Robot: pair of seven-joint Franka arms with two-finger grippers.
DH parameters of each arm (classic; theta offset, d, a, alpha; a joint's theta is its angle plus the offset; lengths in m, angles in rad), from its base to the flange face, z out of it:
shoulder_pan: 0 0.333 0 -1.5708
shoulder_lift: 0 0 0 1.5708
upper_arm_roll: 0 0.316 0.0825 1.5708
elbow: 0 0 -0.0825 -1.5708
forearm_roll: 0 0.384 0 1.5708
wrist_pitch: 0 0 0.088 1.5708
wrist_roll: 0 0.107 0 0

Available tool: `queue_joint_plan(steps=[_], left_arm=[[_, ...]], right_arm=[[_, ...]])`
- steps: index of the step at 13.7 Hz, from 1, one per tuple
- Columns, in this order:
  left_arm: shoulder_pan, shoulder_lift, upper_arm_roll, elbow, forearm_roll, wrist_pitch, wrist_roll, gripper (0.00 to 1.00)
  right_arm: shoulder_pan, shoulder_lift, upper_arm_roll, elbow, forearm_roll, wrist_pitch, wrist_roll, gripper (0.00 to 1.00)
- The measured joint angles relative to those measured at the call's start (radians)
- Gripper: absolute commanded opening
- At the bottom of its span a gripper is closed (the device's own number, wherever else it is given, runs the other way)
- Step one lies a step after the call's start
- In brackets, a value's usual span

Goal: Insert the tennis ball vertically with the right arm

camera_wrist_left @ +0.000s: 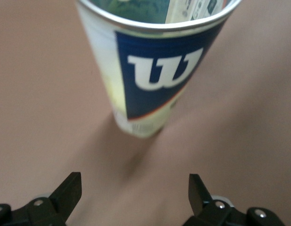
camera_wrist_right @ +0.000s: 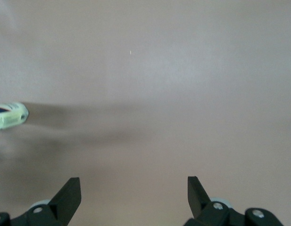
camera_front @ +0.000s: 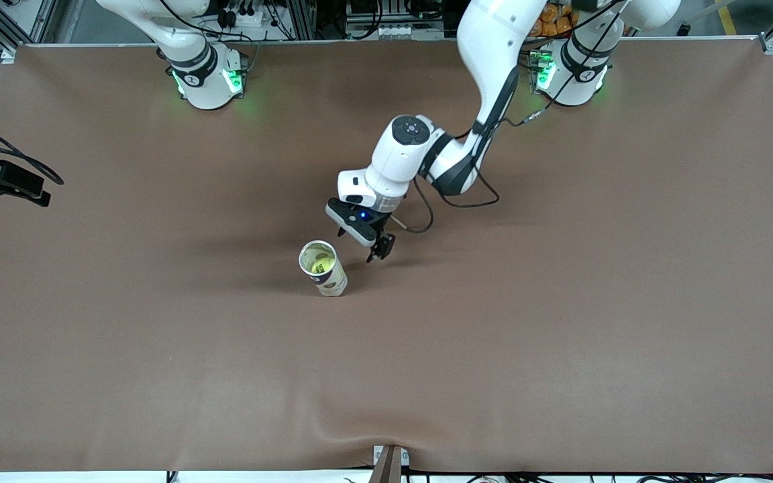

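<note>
Brown table [camera_front: 561, 335] bears upright can [camera_front: 323, 268] beside open left gripper [camera_front: 368, 247].

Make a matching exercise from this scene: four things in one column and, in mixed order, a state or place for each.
Things:
1. can
2. tennis ball
3. left gripper
4. right gripper

States:
A. yellow-green, inside the can
B. open, over bare brown cloth
C. upright, top open
D. open, facing the can's blue label

Pairs: 1-C, 2-A, 3-D, 4-B
</note>
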Motion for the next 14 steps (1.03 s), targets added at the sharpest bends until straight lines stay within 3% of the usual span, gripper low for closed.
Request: queue_joint_plan(steps=[2,4,7,10,14], left_arm=[[0.011,-0.078,0.032,-0.002,0.045,-0.181,0.002,1.00],[0.047,-0.137,0.042,-0.003,0.060,-0.343,0.026,1.00],[0.160,-0.208,0.049,0.007,0.062,-0.559,0.042,1.00],[0.339,-0.247,0.052,0.116,0.062,-0.821,0.031,1.00],[0.565,-0.287,0.053,0.183,0.067,-0.954,0.025,1.00]], right_arm=[[0.000,-0.085,-0.002,-0.124,0.000,0.126,-0.002,1.00],[0.012,-0.137,-0.002,-0.177,0.000,0.168,-0.005,1.00],[0.061,-0.165,-0.029,-0.162,0.000,0.154,-0.005,1.00],[0.069,-0.169,-0.045,-0.112,0.000,0.028,-0.006,1.00],[0.070,-0.160,-0.050,-0.106,0.000,0.018,-0.007,1.00]])
